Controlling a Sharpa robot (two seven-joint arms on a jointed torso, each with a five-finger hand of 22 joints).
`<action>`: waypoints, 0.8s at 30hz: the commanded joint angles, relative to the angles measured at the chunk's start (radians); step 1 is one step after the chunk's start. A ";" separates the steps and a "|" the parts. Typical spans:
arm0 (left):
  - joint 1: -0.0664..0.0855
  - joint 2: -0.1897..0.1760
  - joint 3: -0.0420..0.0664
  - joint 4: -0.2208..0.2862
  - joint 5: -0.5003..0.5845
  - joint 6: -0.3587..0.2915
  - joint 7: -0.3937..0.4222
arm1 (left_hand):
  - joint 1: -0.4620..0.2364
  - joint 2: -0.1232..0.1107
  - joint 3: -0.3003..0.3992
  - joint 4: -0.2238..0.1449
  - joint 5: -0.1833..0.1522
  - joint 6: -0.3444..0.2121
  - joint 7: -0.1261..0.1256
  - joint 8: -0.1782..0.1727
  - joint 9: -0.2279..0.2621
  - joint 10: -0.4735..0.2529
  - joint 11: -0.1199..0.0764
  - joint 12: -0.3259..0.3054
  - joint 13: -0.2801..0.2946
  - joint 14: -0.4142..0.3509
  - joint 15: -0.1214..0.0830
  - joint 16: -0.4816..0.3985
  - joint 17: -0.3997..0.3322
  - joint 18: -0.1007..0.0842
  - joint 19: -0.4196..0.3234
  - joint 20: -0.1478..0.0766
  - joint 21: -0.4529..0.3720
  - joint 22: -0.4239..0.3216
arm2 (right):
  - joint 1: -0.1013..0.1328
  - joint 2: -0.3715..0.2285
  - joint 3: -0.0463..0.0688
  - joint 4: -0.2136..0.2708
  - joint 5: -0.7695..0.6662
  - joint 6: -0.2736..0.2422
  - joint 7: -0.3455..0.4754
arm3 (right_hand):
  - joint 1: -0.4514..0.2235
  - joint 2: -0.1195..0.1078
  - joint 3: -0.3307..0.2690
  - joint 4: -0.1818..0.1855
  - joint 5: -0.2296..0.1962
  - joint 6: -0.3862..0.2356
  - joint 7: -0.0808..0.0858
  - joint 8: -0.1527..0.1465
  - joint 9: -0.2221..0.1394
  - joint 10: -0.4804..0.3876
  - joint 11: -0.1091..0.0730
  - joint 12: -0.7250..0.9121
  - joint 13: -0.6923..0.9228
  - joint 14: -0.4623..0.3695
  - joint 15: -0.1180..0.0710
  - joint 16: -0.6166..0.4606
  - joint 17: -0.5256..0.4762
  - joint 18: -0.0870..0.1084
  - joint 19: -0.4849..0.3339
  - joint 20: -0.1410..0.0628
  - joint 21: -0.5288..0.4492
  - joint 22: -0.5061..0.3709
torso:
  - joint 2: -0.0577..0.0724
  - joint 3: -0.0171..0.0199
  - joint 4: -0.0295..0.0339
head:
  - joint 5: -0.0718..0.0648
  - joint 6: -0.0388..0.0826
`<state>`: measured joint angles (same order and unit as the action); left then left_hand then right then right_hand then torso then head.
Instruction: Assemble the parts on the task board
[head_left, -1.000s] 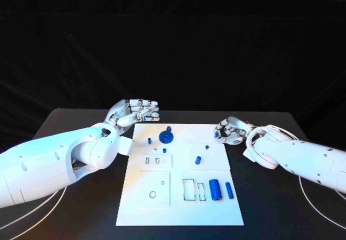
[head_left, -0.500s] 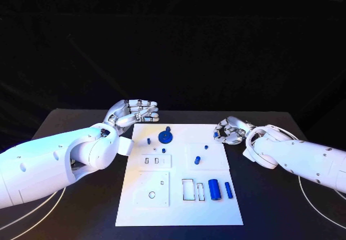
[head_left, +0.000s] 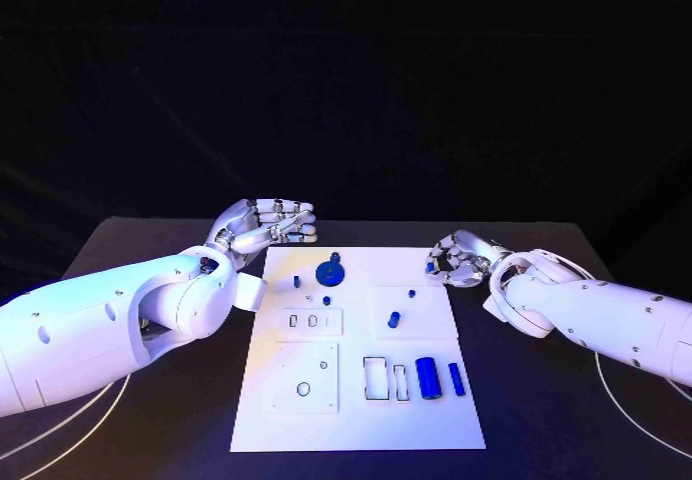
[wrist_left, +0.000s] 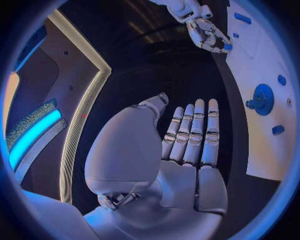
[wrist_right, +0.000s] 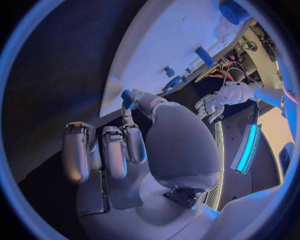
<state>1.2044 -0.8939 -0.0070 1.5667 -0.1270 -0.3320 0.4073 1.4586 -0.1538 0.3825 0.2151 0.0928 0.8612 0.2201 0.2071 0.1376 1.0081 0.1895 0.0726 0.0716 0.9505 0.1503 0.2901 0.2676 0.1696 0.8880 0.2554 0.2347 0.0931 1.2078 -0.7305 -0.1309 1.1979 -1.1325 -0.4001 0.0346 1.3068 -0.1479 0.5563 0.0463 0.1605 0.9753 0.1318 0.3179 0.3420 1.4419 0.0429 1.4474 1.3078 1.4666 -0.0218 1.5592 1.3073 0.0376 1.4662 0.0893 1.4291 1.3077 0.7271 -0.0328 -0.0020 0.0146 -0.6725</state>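
The white task board (head_left: 361, 420) lies in the middle of the table. A blue gear (head_left: 332, 270) stands near its far end, with small blue pegs (head_left: 394, 320) around it. Two blue cylinders (head_left: 428, 377) lie towards the near right. My right hand (head_left: 457, 260) hovers at the board's far right edge and pinches a small blue part (wrist_right: 127, 98) between thumb and finger. My left hand (head_left: 268, 226) is beside the board's far left corner, off the board. In the left wrist view its fingers (wrist_left: 195, 132) are stretched out side by side and hold nothing.
Empty rectangular slots (head_left: 378, 379) and a raised plate with an oval hole (head_left: 304, 387) are at the board's near end. Black table (head_left: 534, 400) lies on both sides of the board. White cables (head_left: 642, 400) trail along the table beside each arm.
My right hand has edged slightly towards the board with the small blue part still in its pinch. The left hand has stayed where it was.
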 joint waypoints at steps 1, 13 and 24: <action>0.000 0.000 0.001 0.001 0.004 0.016 0.005 | -0.011 -0.001 0.005 0.000 -0.006 -0.006 0.029 0.004 0.001 -0.002 0.004 -0.005 -0.002 -0.006 -0.002 0.003 0.001 0.013 0.002 0.004 0.004 -0.001 | -0.001 -0.004 0.000 0.015 -0.019 -0.066 -0.027 | 0.004 0.022 0.005 -0.003 0.009 0.009 -0.020 0.058 0.048 0.002 -0.008 0.002 0.119 0.100 -0.008 0.006 0.246 0.001 0.014 -0.009 0.006 0.151 | 0.000 0.0001 -0.0004 | 0.003 -0.002; 0.000 0.002 0.000 -0.008 0.004 0.017 0.004 | -0.010 0.000 0.006 -0.002 -0.005 -0.006 0.029 0.004 0.001 -0.002 0.004 -0.005 -0.002 -0.007 -0.002 0.004 0.002 0.013 0.002 0.004 0.004 -0.001 | 0.042 -0.028 0.005 0.205 -0.059 -0.099 -0.150 | 0.004 0.020 0.007 -0.011 0.014 -0.005 -0.018 0.065 0.053 -0.002 -0.007 -0.003 0.115 0.100 -0.009 0.006 0.247 0.000 0.015 -0.011 0.006 0.152 | -0.005 -0.0023 -0.0019 | 0.009 -0.007; 0.001 0.018 0.000 -0.035 0.004 0.011 0.006 | -0.009 0.000 0.007 -0.003 -0.005 -0.006 0.028 0.004 0.001 -0.002 0.004 -0.005 -0.001 -0.008 -0.002 0.004 0.002 0.014 0.002 0.004 0.004 -0.001 | 0.042 0.059 0.002 0.347 -0.127 -0.121 -0.268 | 0.007 0.019 0.012 -0.019 0.019 -0.012 -0.016 0.070 0.056 -0.003 -0.006 -0.005 0.114 0.099 -0.008 0.004 0.240 0.002 0.012 -0.011 0.001 0.148 | -0.012 -0.0091 -0.0005 | 0.023 -0.020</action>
<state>1.2043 -0.8795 -0.0075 1.5323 -0.1270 -0.3312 0.4059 1.4586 -0.1538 0.3853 0.2123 0.0928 0.8615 0.2198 0.2071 0.1374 1.0081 0.1895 0.0726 0.0716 0.9505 0.1503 0.2900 0.2683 0.1695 0.8880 0.2554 0.2346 0.0932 1.2526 -0.6744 -0.1278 1.5375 -1.2008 -0.5042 -0.1678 1.3108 -0.1341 0.5660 0.0313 0.1763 0.9643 0.1211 0.3179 0.3403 1.4417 0.0428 1.4473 1.3076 1.4665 -0.0218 1.5592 1.3080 0.0377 1.4662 0.0823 1.4345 1.3074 0.7163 -0.0395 -0.0037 0.0343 -0.6907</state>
